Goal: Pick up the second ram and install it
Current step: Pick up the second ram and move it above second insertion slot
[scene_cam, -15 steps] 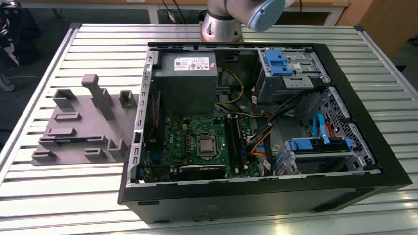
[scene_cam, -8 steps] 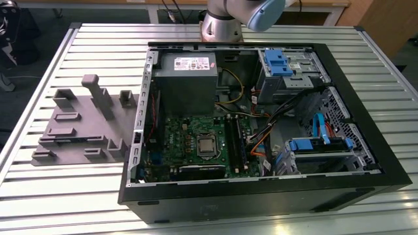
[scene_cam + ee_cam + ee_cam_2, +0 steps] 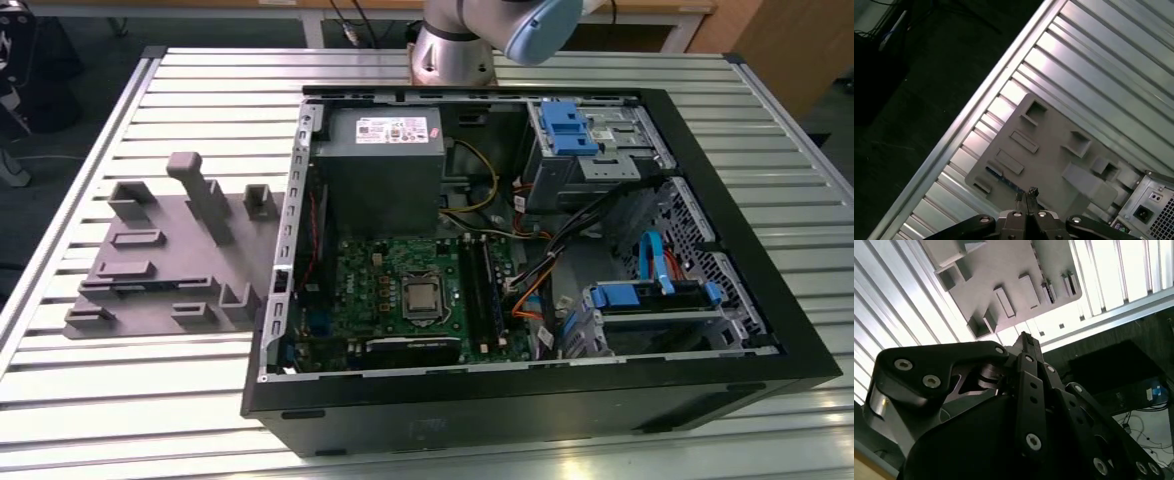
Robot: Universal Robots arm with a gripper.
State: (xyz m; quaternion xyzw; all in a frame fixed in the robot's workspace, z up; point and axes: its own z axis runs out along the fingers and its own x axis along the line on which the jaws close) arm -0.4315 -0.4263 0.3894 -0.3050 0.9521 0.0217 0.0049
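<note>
Item: memory stick (image 3: 1003,178), a dark, narrow strip standing on edge in a grey holder (image 3: 1054,150), close to the holder's edge. In the exterior view I place the same stick (image 3: 134,284) on the holder (image 3: 167,270), which sits on the slatted surface (image 3: 80,400) at the exterior view's left of the open computer case (image 3: 534,400). Long axis: across the exterior view, roughly at right angles to the black motherboard slots (image 3: 475,290), which run from near to far. I judge that the stick would need turning before it could seat. Gripper (image 3: 1027,194): fingers together, holding nothing, pointing down at the holder. It hangs well above the holder. In the first wrist view its tips line up just beside one end of the stick, so the stick lies below it and slightly off to one side. In the second wrist view the gripper (image 3: 1026,340) also reads as closed and empty.
</note>
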